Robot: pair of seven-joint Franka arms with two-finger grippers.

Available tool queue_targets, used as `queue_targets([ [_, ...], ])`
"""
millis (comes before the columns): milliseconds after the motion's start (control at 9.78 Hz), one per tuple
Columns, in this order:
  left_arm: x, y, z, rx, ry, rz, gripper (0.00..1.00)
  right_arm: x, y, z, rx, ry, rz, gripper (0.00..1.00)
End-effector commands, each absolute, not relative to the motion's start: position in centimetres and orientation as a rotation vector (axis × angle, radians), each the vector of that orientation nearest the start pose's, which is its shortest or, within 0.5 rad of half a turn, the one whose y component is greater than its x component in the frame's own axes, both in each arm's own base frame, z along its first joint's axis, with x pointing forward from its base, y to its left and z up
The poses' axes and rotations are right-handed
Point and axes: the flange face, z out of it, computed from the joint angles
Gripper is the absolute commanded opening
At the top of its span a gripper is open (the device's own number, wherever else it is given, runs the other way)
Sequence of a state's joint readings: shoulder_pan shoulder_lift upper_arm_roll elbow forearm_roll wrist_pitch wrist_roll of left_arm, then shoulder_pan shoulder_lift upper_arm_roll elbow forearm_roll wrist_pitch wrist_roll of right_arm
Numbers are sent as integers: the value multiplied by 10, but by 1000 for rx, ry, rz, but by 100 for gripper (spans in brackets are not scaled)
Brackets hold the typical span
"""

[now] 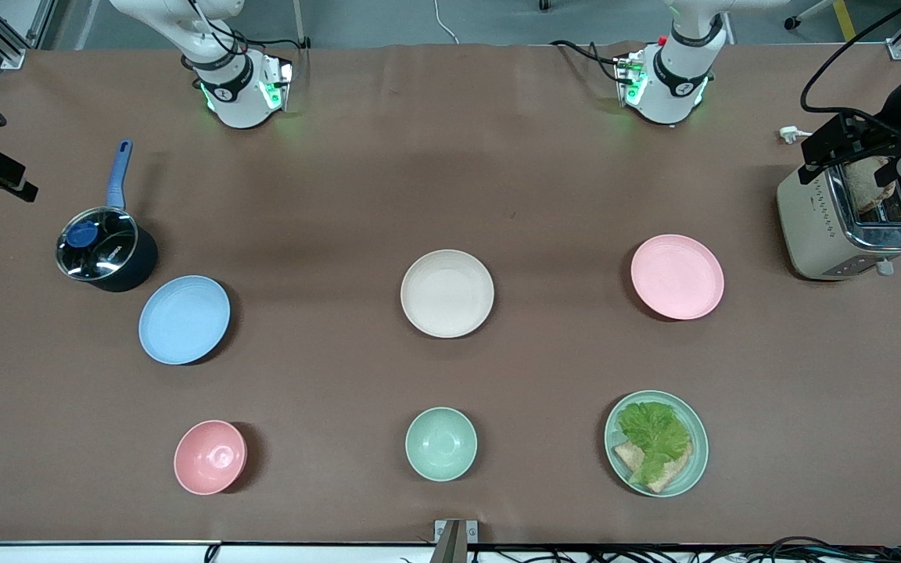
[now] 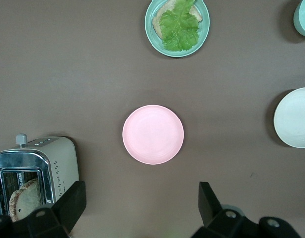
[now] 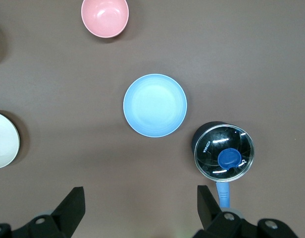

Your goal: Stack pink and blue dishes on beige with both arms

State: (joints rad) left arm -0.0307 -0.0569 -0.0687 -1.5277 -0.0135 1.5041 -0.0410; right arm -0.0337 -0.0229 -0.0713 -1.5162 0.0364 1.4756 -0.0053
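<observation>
The pale pink plate [image 1: 677, 277] lies toward the left arm's end of the table, and the light blue plate [image 1: 184, 319] toward the right arm's end. Between them, mid-table, sits the beige plate [image 1: 447, 293]. All three are bare and apart. In the left wrist view my left gripper [image 2: 141, 203] hangs open high over bare table beside the pink plate [image 2: 153, 134]. In the right wrist view my right gripper [image 3: 141, 203] is open too, high over bare table beside the blue plate [image 3: 155, 105]. Both grippers show in the front view.
A lidded saucepan [image 1: 102, 250] with a blue handle stands close to the blue plate. A toaster [image 1: 849, 219] holding bread is at the left arm's end. Nearer the front camera sit a pink bowl [image 1: 209, 457], a mint bowl [image 1: 440, 443] and a mint plate with lettuce and bread [image 1: 656, 442].
</observation>
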Motion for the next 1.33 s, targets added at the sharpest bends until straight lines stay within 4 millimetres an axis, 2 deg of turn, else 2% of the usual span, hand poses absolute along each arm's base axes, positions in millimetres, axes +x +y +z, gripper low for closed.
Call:
queue_targets([
  [0, 524, -55, 656, -3142, 109, 3, 100, 531, -55, 653, -3110, 140, 31, 100],
  [205, 522, -56, 660, -3145, 107, -9, 100, 532, -56, 657, -3113, 140, 12, 100],
  [409, 524, -53, 653, -3146, 107, 20, 100, 549, -58, 635, -3117, 142, 41, 100],
  [511, 524, -53, 650, -3148, 83, 28, 100, 562, -72, 613, -3098, 92, 67, 100],
  [614, 524, -49, 646, -3149, 64, 44, 100, 572, -92, 575, -3040, -8, 123, 100],
  [716, 527, -33, 632, -3168, 41, 63, 100, 584, -112, 536, -2985, 10, 122, 100],
  [920, 533, -4, 589, -3205, 4, 97, 100, 608, -134, 452, -2977, -89, 112, 100],
  [1023, 532, 0, 553, -3228, 50, 163, 100, 612, -152, 403, -2950, -117, 146, 100],
  [1125, 533, 6, 521, -3257, 61, 142, 100, 613, -163, 359, -2903, -111, 155, 100],
  [1227, 533, 21, 485, -3279, 58, 112, 100, 612, -167, 313, -2862, -89, 151, 100],
])
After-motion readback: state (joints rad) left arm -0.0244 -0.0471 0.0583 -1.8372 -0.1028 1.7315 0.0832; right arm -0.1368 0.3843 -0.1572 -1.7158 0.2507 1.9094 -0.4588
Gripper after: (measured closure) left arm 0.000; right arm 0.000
